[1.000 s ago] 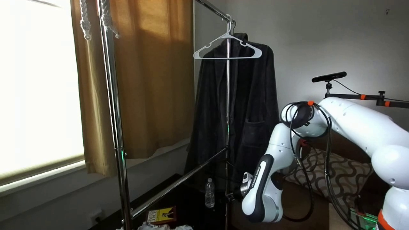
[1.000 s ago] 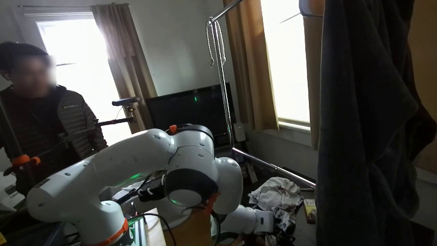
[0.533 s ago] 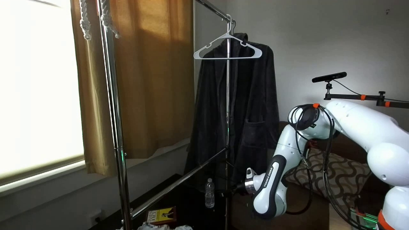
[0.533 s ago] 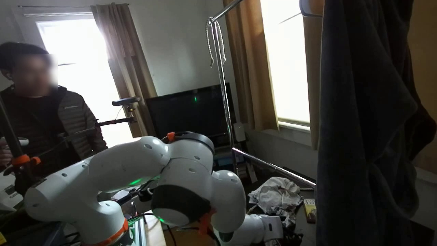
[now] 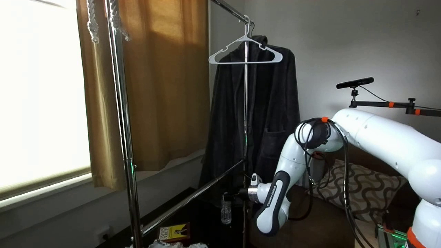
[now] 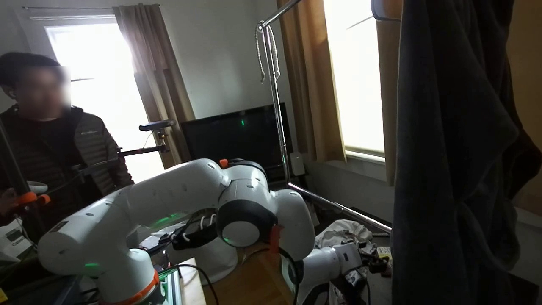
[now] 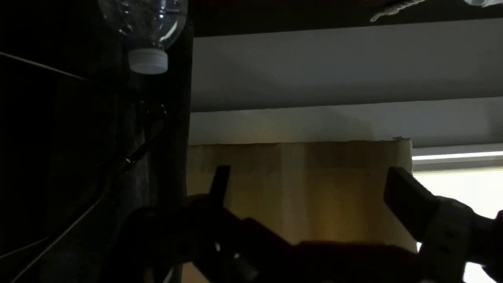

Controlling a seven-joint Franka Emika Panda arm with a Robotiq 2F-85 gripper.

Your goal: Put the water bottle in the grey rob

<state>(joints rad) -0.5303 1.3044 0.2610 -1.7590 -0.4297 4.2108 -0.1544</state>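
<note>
Water bottle [image 5: 226, 213] upright, ungrasped; step apparently approach. Gripper [image 7: 309, 171] wide, empty, near bottle's top. Next likely: line up, lower around bottle, close.

Daylight from the windows [image 6: 358, 80] burns out to flat white in both exterior views, while the rest of the room is dim. The tan-brown curtain [image 5: 165, 86] glows amber; the grey robe [image 5: 227, 110] sinks almost to black, its folds faint. Highlights run along the chrome rack [image 6: 338, 207], and green glints spot the white arm [image 6: 169, 192]. A person's face [image 6: 44, 93] is blurred out. The wrist view is darkest: the pincer [image 7: 308, 173] is a soft, out-of-focus silhouette, and small glints pick out the water bottle [image 7: 147, 29].
</note>
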